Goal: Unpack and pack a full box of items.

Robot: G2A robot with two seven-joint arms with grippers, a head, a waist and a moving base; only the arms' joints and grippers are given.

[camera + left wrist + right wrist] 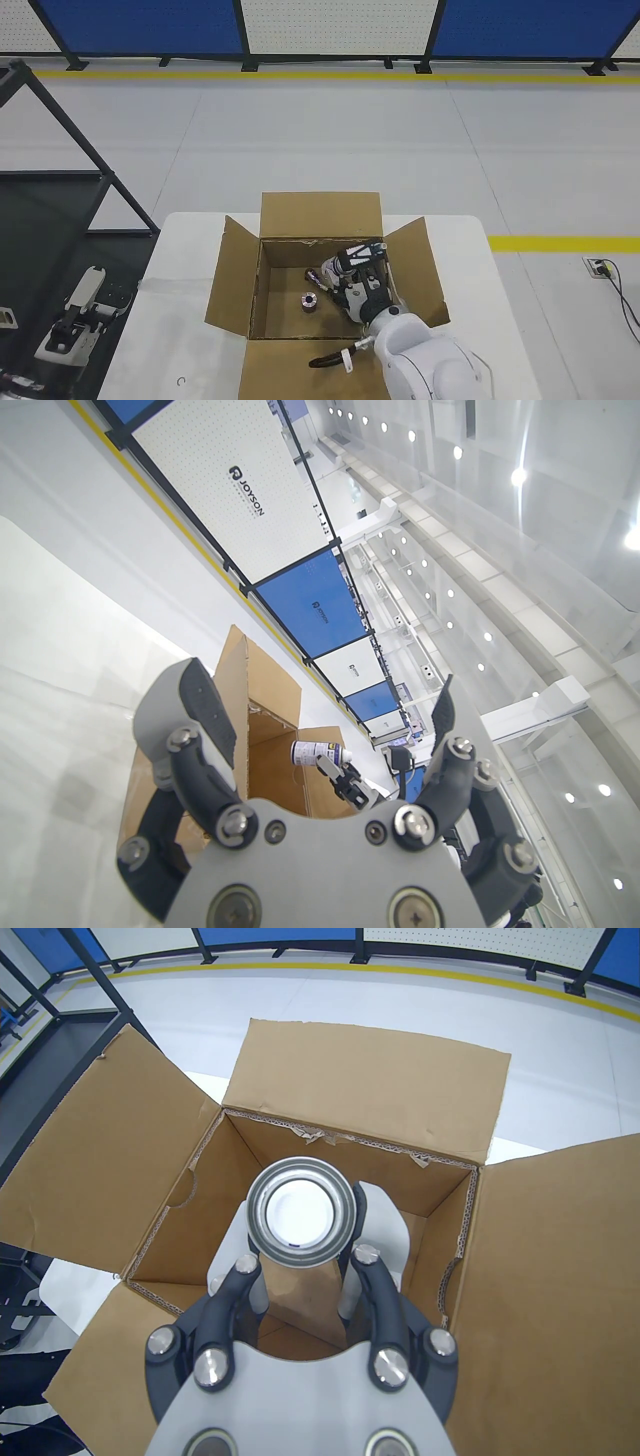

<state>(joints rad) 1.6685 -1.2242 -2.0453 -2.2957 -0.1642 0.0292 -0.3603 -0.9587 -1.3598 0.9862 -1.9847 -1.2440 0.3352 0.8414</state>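
An open cardboard box (320, 215) stands on the white table (180, 330) with all its flaps folded out. Over the box's inside, my right gripper (352, 272) is shut on a white spray can (333, 268). The right wrist view looks at the can's round metal end (301, 1211), held between the fingers (359, 1200) above the box floor (305, 1293). A small spool-like item (309, 300) lies on the box floor. My left gripper (325, 690) is open and holds nothing. It sits low beside the table's left edge, and its view shows the box (272, 720) and the held can (320, 752) farther off.
A dark metal frame and shelf (60, 200) stand left of the table. The box flaps (230, 280) spread out over much of the tabletop. Blue and white partition panels (330, 25) line the far side of the floor.
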